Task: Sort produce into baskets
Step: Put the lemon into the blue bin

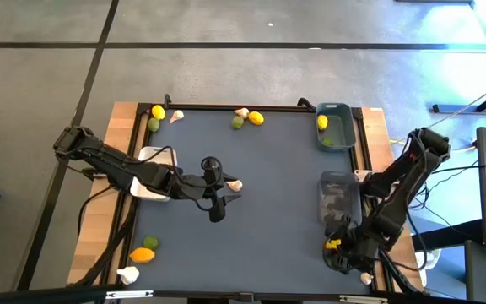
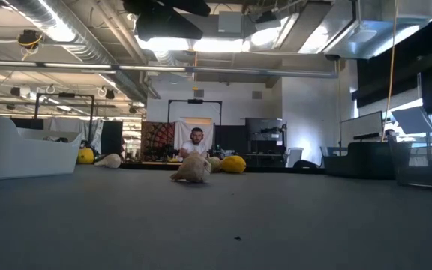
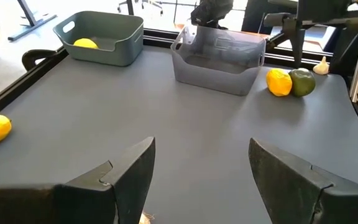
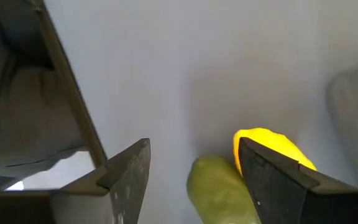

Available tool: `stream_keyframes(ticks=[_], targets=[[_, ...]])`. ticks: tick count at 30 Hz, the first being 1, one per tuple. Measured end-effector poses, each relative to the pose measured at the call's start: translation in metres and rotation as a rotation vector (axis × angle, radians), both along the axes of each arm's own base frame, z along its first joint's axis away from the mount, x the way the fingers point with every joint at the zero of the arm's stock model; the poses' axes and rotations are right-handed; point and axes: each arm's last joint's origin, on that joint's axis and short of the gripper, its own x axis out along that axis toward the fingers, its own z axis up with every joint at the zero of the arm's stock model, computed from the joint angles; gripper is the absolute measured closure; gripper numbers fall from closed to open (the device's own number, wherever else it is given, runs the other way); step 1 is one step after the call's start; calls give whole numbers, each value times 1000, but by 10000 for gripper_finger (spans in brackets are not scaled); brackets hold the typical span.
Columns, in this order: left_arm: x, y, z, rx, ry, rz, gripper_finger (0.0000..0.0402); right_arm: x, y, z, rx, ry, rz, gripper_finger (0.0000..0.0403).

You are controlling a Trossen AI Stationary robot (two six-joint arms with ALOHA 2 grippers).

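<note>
My left gripper [image 1: 223, 187] is open and hangs above an off-white garlic bulb [image 1: 235, 184] at mid-table; in the low view the bulb [image 2: 192, 169] lies on the mat. My right gripper [image 4: 191, 180] is open near the table's near right corner, over a lime [image 4: 219, 186] and a lemon [image 4: 269, 148] that lie side by side; the lime is between the fingers and the lemon is partly behind one finger. The blue-grey basket [image 1: 337, 127] holds a lemon [image 1: 321, 122]. The dark grey basket [image 1: 339, 198] stands nearer. The white basket [image 1: 152, 155] is under my left arm.
Lemons, limes and garlic lie along the far edge [image 1: 158, 111] [image 1: 256, 118] and at the near left corner [image 1: 143, 253]. One garlic bulb [image 1: 365, 276] lies at the near right corner. A raised black rim [image 1: 226, 106] borders the mat. A person [image 2: 195, 141] shows far behind the table.
</note>
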Motion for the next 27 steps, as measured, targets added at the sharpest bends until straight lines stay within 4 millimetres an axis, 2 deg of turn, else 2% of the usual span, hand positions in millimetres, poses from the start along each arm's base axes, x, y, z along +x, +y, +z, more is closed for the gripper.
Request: stream_keyframes(ticks=[13,27], targets=[[0,0,0,-3,-1,1,147,-1,0,-27,-185,152,34,159],[0,0,0,7,2,-3,147,1,6,-48,-263,242,112,159]])
